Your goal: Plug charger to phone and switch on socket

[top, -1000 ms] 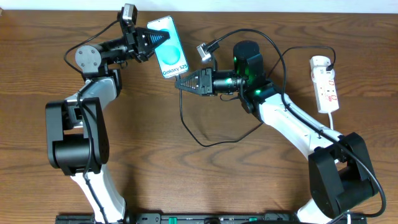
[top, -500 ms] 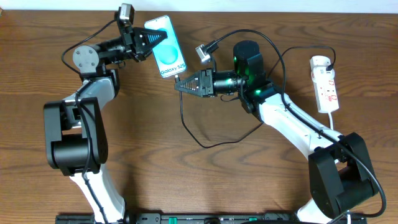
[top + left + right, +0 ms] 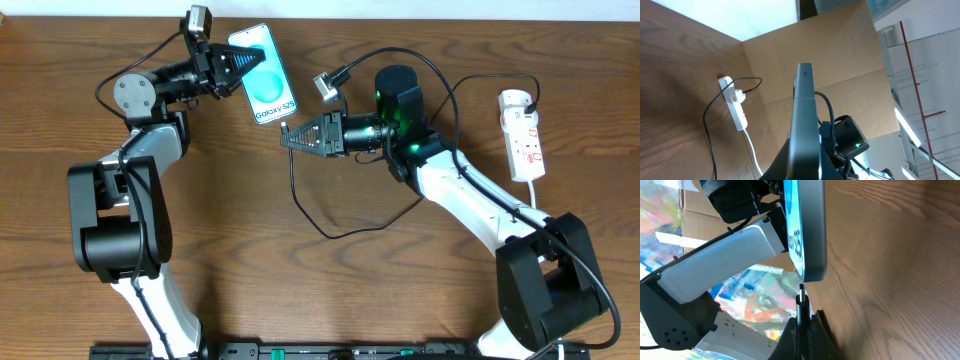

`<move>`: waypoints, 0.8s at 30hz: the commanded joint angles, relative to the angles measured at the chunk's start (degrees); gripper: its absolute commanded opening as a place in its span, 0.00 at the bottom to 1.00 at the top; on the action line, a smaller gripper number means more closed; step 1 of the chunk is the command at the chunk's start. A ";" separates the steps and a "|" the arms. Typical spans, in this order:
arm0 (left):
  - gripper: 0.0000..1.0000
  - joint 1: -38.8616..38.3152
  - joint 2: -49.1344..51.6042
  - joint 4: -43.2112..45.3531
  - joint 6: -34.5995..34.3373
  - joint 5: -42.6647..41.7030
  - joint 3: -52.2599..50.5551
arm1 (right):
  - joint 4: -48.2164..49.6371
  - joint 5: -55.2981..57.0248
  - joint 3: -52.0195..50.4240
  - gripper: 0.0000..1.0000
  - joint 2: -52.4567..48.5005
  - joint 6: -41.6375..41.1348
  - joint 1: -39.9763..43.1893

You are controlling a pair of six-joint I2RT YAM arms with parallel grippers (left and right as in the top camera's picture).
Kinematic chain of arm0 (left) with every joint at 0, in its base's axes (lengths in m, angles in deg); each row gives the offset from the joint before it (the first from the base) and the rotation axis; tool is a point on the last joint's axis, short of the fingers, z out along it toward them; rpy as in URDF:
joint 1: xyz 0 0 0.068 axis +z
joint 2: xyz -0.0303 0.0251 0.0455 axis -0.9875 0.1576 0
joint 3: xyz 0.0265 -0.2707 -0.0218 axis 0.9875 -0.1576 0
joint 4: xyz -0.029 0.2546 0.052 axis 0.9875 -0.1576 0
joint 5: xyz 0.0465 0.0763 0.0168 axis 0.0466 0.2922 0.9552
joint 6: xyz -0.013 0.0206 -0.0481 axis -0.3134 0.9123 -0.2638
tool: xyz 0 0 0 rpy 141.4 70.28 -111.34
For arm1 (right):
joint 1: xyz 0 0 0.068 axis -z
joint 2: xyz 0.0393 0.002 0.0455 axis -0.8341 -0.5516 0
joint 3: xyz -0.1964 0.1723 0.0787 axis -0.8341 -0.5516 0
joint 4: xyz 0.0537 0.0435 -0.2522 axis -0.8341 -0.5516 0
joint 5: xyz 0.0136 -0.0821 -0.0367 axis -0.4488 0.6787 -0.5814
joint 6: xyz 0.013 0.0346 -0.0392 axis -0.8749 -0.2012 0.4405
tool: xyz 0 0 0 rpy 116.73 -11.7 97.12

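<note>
The phone (image 3: 263, 74), cyan screen with a white text band at its near end, is held at the back of the table by my left gripper (image 3: 240, 66), which is shut on its far-left part. In the left wrist view the phone (image 3: 805, 125) shows edge-on between the fingers. My right gripper (image 3: 290, 138) is shut on the charger's small plug tip (image 3: 801, 297), which sits just below the phone's bottom edge (image 3: 810, 240); I cannot tell if it touches. The thin black charger cable (image 3: 330, 228) loops over the table. The white socket (image 3: 523, 135) lies at the right.
The socket (image 3: 735, 102) with its black plug and white cord also shows in the left wrist view. A cardboard box (image 3: 840, 65) stands beyond the table's right side. My right arm's base (image 3: 433, 351) is at the front right, the left one (image 3: 115, 235) at the front left.
My left gripper has shifted the phone slightly left and toward the back. My right gripper with the plug tip has stayed in place.
</note>
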 commanded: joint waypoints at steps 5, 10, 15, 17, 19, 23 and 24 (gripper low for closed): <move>0.07 -1.38 -0.74 0.96 1.20 0.33 0.87 | 0.55 -0.31 0.63 0.01 -0.66 -0.33 -0.15; 0.07 -1.38 -0.74 0.96 1.18 0.28 0.87 | 0.55 -0.09 0.63 0.01 -0.66 -0.15 -0.15; 0.07 -1.38 -0.74 0.96 1.18 -0.13 0.87 | 0.52 0.13 0.63 0.01 -0.66 -0.09 -0.15; 0.07 -1.38 -0.74 0.94 1.14 -0.61 0.87 | 0.50 0.31 0.63 0.01 -0.66 0.11 -0.15; 0.07 -1.38 -0.74 0.94 0.90 -0.76 0.87 | 0.50 0.52 0.63 0.01 -0.66 0.11 -0.15; 0.07 -1.36 -0.74 0.94 0.26 -0.76 0.87 | 0.50 0.57 0.63 0.01 -0.66 0.26 -0.13; 0.07 -1.36 -0.74 0.94 -0.24 -0.74 0.87 | 0.50 0.57 0.63 0.01 -0.66 0.26 -0.15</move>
